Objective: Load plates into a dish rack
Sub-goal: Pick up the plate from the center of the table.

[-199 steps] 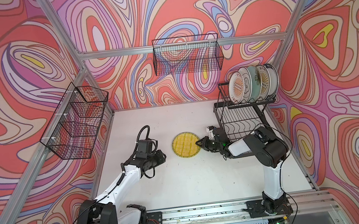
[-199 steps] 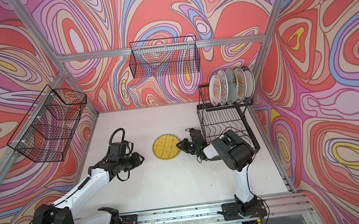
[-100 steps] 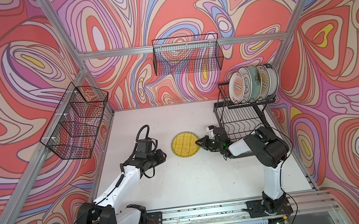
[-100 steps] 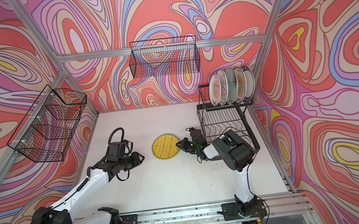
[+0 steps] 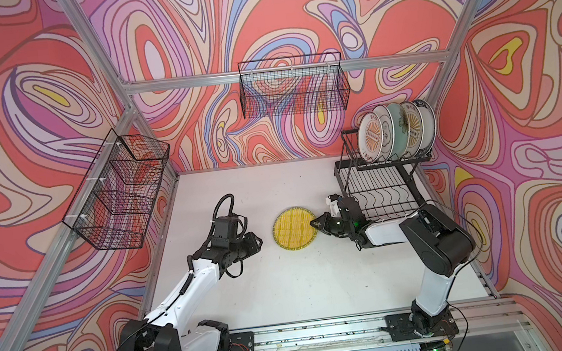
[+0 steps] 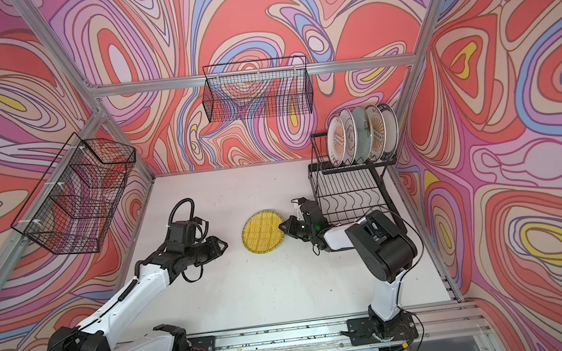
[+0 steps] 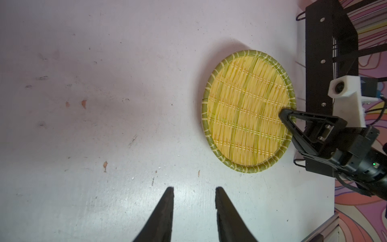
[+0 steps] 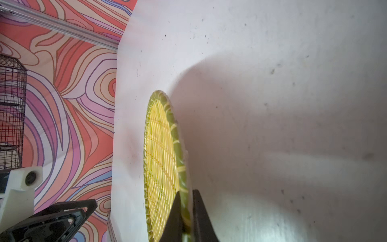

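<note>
Pinching down since a second ago, the right gripper now has its jaws clamped on the rim of the yellow striped plate, and it sits a touch further onto the plate than before! The left arm has hardly shifted.

Starting nearest, the left gripper hovers over the bare white table. Its jaws are parted with nothing between them, and it sits off at the plate's 9 o'clock, well apart from it.

Next out is the plate itself, mid-table, striped face up, with the right gripper biting its 3 o'clock edge. Whether that edge has left the table, I cannot tell.

Further on, at the table's 2 o'clock corner, stands the black dish rack. Its raised upper tier carries five plates, upright in a row.

Farthest off, the side-wall mesh basket hangs at 10 o'clock and the back-wall mesh basket at 12 o'clock.
</note>
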Controlling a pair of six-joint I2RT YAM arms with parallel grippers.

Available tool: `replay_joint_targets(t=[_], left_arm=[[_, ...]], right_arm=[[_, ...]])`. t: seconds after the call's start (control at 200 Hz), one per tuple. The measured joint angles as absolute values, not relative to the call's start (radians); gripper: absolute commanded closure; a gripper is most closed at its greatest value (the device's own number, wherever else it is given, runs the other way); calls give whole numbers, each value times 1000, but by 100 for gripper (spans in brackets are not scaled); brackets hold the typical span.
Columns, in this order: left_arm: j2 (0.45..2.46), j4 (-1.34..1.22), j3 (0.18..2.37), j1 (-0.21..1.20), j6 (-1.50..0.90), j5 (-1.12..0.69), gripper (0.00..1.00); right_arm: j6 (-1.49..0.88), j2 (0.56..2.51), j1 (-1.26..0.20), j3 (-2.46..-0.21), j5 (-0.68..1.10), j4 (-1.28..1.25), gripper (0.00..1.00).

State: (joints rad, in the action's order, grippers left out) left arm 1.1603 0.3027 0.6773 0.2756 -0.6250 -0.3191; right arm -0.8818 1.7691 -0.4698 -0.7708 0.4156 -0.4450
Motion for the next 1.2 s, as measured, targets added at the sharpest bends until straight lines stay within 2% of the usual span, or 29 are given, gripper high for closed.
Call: replay_joint_targets(t=[0.285, 0.496, 0.756, 1.202], left_arm=[[1114, 250, 696, 289, -668, -382, 59], [1085, 149, 690, 292, -718, -445, 56], [1075, 38, 655, 301, -757, -502, 54], [1095, -66, 629, 302, -785, -561, 56]], right_arm=[[-785, 1524, -470, -770, 414, -311, 100], [-730, 1415, -470, -770, 439, -226, 100], [-723, 1393, -470, -770, 506, -202, 100], [-788, 1394, -470, -770, 609, -311, 100]])
